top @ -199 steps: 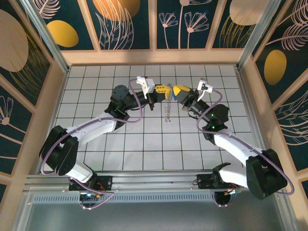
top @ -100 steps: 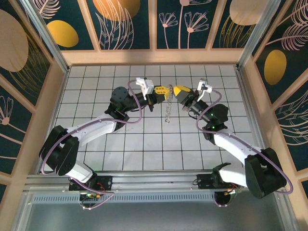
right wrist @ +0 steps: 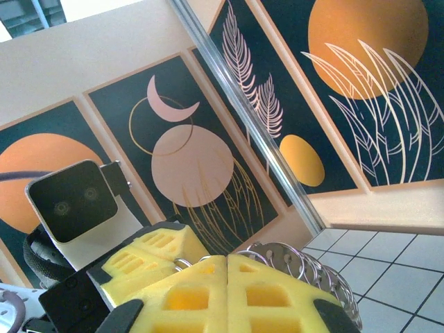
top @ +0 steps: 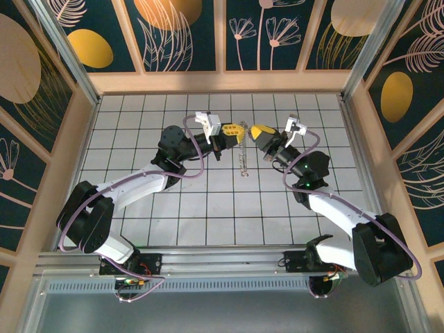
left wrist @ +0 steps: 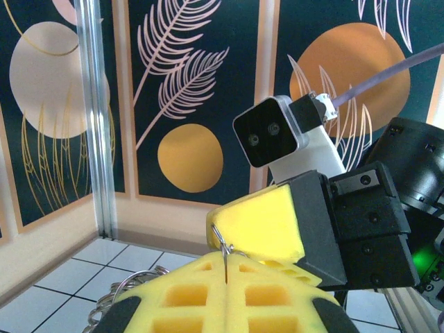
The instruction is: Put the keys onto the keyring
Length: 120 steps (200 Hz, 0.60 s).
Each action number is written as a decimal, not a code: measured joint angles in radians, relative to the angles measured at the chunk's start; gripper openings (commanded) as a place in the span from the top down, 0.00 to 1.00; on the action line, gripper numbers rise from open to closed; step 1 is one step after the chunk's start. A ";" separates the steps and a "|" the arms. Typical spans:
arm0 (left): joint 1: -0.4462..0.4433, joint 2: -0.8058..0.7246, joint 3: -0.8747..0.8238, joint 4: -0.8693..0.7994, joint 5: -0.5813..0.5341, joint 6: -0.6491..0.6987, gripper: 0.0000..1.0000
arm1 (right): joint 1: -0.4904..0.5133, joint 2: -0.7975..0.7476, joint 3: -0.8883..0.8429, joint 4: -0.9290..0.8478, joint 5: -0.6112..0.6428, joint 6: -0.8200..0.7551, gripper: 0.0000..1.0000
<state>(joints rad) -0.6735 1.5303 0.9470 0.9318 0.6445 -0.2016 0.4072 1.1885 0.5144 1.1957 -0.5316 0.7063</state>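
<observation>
Left hand (top: pixel 238 130) holds keyring (top: pixel 243 157) above white tiled floor (top: pixel 139 125).

White gridded tabletop (top: pixel 139 125), dark floral wall panels (top: pixel 270 31), pale wooden frame (top: pixel 222 82), metal corner post (left wrist: pixel 94 104)

Two grippers, left gripper (top: pixel 239 130) and right gripper (top: pixel 255 130); one keyring (top: pixel 243 156) hanging between their tips, carrying many small rings (right wrist: pixel 316 267).

bright, even light; only faint soft shadows on the tiles (top: pixel 139 139). top view sharp; right wrist view washes out at upper left.
</observation>
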 measured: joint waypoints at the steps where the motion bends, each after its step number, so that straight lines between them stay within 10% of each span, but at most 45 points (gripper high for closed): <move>1: 0.000 0.000 0.000 0.000 0.000 -0.001 1.00 | 0.000 0.000 0.000 0.000 0.000 0.000 1.00; 120: 0.000 0.000 -0.003 0.030 -0.015 -0.021 1.00 | 0.039 -0.009 -0.040 0.012 0.008 0.037 1.00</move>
<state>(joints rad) -0.6735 1.5307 0.9436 0.9619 0.6296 -0.2226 0.4465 1.1797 0.4740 1.2076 -0.5232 0.7437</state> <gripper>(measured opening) 0.050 0.046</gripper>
